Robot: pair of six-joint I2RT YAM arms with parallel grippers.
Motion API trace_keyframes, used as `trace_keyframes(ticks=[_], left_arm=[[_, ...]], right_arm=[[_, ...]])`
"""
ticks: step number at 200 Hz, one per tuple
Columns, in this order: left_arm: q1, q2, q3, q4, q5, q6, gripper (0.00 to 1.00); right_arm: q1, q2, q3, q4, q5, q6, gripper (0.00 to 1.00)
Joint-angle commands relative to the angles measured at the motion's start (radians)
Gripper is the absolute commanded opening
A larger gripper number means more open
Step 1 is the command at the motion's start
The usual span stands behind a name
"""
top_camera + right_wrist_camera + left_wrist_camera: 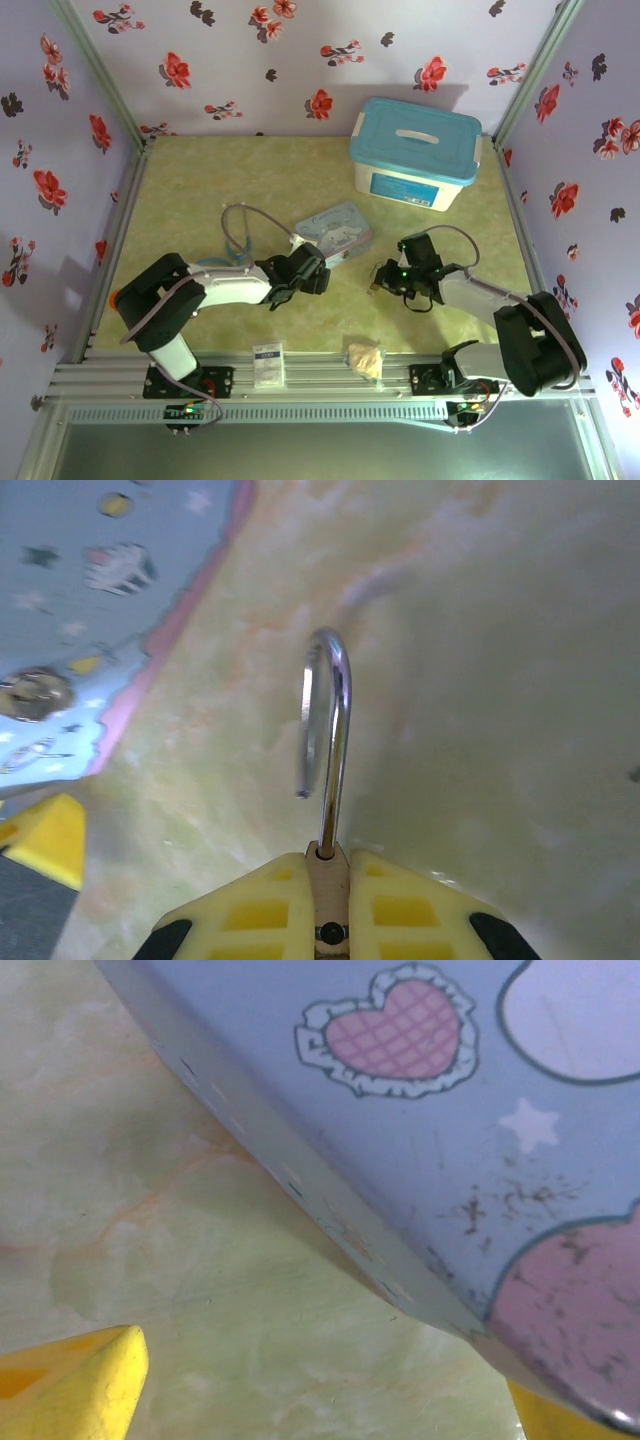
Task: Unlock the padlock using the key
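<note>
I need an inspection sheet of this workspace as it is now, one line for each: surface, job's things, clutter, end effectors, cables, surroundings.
Surface: green marbled table top, no spill seen.
Job's things: padlock gripped by its brass body, shackle pointing away from the fingers; one leg seems free of the body.
Clutter: pastel cartoon tin, blue-lidded box; tan wad and white card on the near rail.
End effectors: left end effector open beside the tin's edge; right end effector shut on the padlock.
Cables: grey loop beyond the left arm.
Surroundings: flowered lavender walls.
</note>
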Motion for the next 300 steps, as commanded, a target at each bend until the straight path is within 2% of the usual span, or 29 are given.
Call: trace_keyframes(ticks=[1,47,86,97,126,164,188,204,235,266,274,288,300], left_arm=[[0.012,0.024,0.029,0.015,-0.039,-0.020,0.92],[0.037,0.028,0.031,0.023,-0.038,-0.016,0.91],[0.077,0.032,0.031,0.033,-0.034,-0.016,0.89],[0.094,0.033,0.032,0.033,-0.028,-0.018,0.89],[0.157,0.020,0.024,0.036,-0.003,-0.006,0.88],[0.179,0.017,0.047,0.013,-0.002,0.043,0.88],[0.186,0.015,0.050,0.018,0.010,0.041,0.88],[0.186,-0.013,0.040,0.021,0.018,0.035,0.88],[0.183,-0.150,-0.025,0.024,0.021,0.031,0.88],[0.184,-0.381,-0.120,0.013,0.002,0.079,0.89],[0.188,-0.442,-0.141,-0.001,-0.020,0.100,0.90],[0.217,-0.523,-0.155,-0.038,-0.061,0.152,0.93],[0.280,-0.558,-0.155,-0.072,-0.080,0.195,0.98]], right_arm=[[-0.006,0.011,-0.008,-0.081,0.031,-0.043,0.00],[-0.007,-0.003,0.015,-0.193,0.110,-0.083,0.00],[-0.006,0.011,0.078,-0.310,0.216,-0.137,0.13],[-0.007,0.015,0.091,-0.318,0.233,-0.145,0.20],[-0.006,0.054,0.132,-0.349,0.269,-0.178,0.23],[-0.007,0.087,0.162,-0.369,0.324,-0.210,0.28],[-0.005,0.089,0.188,-0.402,0.361,-0.226,0.43],[-0.004,0.078,0.193,-0.406,0.374,-0.230,0.49],[-0.005,0.028,0.207,-0.402,0.395,-0.234,0.51],[-0.005,-0.099,0.229,-0.377,0.530,-0.262,0.66],[-0.006,-0.130,0.234,-0.364,0.578,-0.272,0.75],[-0.018,-0.160,0.234,-0.320,0.659,-0.299,0.98],[-0.037,-0.163,0.225,-0.265,0.739,-0.333,0.99]])
